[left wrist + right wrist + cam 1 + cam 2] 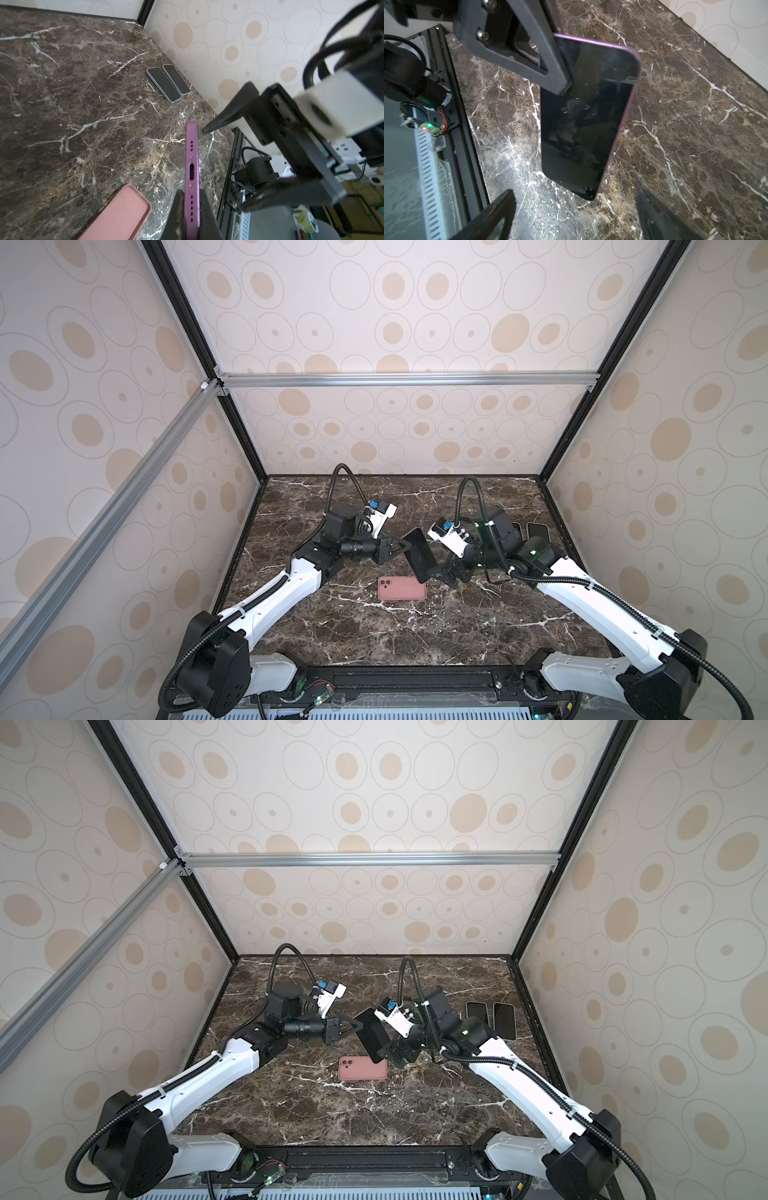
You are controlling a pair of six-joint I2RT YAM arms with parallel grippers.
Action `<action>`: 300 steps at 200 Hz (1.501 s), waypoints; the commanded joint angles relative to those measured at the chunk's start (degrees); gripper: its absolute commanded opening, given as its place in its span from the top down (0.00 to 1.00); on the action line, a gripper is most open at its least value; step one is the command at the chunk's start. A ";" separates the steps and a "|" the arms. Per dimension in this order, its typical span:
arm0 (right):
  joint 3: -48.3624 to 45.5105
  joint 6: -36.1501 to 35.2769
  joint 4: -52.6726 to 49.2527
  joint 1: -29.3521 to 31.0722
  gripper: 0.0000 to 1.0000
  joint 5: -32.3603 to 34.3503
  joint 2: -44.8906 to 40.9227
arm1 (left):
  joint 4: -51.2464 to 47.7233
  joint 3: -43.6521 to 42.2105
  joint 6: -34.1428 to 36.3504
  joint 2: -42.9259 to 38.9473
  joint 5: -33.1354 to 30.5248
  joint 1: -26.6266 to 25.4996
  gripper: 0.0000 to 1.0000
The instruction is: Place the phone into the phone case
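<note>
Purple-rimmed, dark-faced, glossy phone (587, 124)

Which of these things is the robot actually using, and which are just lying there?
In use: phone, held by left gripper; pink case; right gripper, open.
Lying about: spare phone; second spare phone.

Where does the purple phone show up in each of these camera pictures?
In a top view: purple phone near the middle, raised, by the pink phone case.
In a top view: same spot.
Left wrist: edge-on, charging port toward the camera.
Right wrist: its dark screen, mid-picture.
Shared landmark: the left claw pinching it.
</note>
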 commanded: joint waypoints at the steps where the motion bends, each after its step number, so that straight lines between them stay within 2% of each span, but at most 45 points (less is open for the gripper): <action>1: 2.87 -1.31 -4.77 -3.14 0.11 -12.39 -1.78 | -8.63 4.09 10.26 -2.94 2.85 0.20 1.00; 27: 4.60 0.43 -5.61 -6.80 0.16 -21.51 -0.40 | -12.51 4.40 12.52 -3.49 4.60 -0.01 1.00; 50: 6.72 -0.05 -7.58 -8.57 0.21 -26.89 1.94 | -13.22 3.29 13.32 -4.38 6.08 -0.67 1.00; 108: 10.13 -4.86 -11.95 -8.69 0.26 -30.84 7.90 | -18.37 2.44 17.77 -5.31 8.02 -4.95 1.00; 142: 10.31 -5.36 -11.96 -8.55 0.28 -33.32 9.67 | -19.65 3.43 19.26 -4.69 8.44 -5.87 1.00; 173: 10.45 -7.79 -14.23 -7.92 0.37 -34.02 11.65 | -22.09 5.24 21.33 -3.20 8.48 -6.17 1.00; 194: 10.45 -9.12 -15.14 -7.29 0.48 -35.06 13.07 | -23.23 6.13 22.36 -2.42 8.71 -6.30 1.00; 229: 10.99 -10.20 -15.78 -6.34 0.51 -35.69 15.45 | -24.37 7.16 23.81 -1.63 10.06 -6.61 1.00; 253: 11.98 -11.62 -17.27 -5.27 0.59 -36.73 16.75 | -25.82 8.14 25.09 -1.14 10.11 -6.78 1.00; 300: 12.24 -12.82 -18.53 -3.77 0.84 -38.30 18.80 | -26.69 8.86 26.32 -0.70 10.73 -6.92 1.00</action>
